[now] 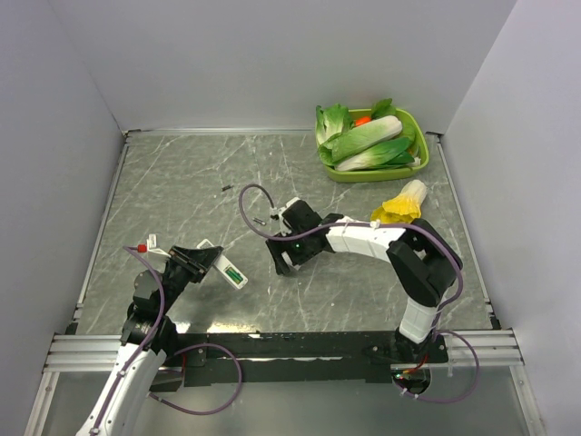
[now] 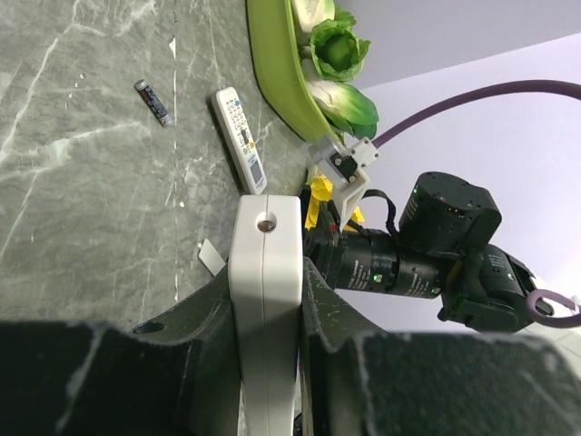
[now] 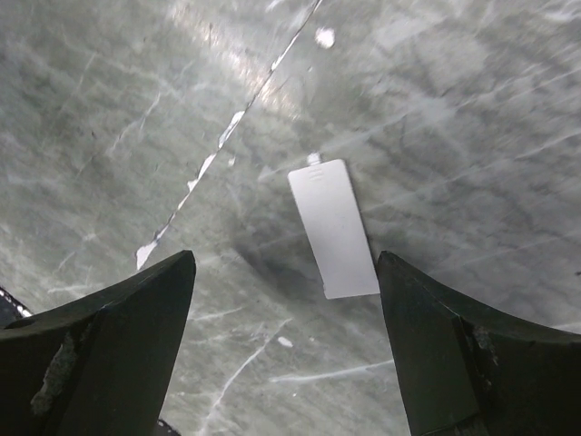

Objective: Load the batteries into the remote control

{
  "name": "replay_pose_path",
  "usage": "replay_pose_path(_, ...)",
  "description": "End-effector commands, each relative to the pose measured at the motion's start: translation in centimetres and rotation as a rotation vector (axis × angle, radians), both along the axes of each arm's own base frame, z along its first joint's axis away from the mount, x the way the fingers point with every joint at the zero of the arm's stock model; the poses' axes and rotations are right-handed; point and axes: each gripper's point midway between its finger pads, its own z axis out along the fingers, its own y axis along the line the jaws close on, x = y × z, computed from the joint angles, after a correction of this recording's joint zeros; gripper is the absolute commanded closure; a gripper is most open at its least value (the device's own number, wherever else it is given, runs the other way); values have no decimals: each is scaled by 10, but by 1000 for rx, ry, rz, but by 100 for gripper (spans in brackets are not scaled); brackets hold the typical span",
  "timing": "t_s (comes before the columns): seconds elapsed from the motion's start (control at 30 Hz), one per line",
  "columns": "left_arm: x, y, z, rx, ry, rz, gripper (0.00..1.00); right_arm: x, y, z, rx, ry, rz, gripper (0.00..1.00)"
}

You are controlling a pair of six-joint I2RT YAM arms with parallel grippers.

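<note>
The remote (image 2: pixel 265 272) is clamped in the left gripper (image 1: pixel 205 257), over the table's (image 1: pixel 182 182) near-left part. Green batteries (image 1: pixel 233 272) show in its open back; I cannot tell how many. The right gripper (image 3: pixel 286 268) hangs spread wide above a white cover (image 3: pixel 333 227) lying flat. 1 other remote (image 2: pixel 241 138) lies beside a green tray (image 2: pixel 272 64).

- grey marbled table (image 1: pixel 182 182)
- green tray (image 1: pixel 372 174) of leafy veg, far right corner
- loose yellow-white cabbage (image 1: pixel 404 202) just beside tray
- flat white cover (image 3: pixel 333 229), alone
- white remote with coloured buttons (image 2: pixel 241 136)
- small dark cylinder (image 2: pixel 154 101) near that remote
</note>
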Motion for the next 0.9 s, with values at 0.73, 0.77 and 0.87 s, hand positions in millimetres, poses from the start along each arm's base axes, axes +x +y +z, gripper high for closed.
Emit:
replay_pose_path(0.73,0,-3,-15,-21,6,-18,98,3,-36,16,-228,-127,95,34)
replay_pose_path(0.77,0,-3,-16,-21,7,-18,98,2,-35,14,-230,-119,104,35)
replay_pose_path(0.87,0,-4,-15,-20,5,-20,98,2,-34,9,-246,-105,119,42)
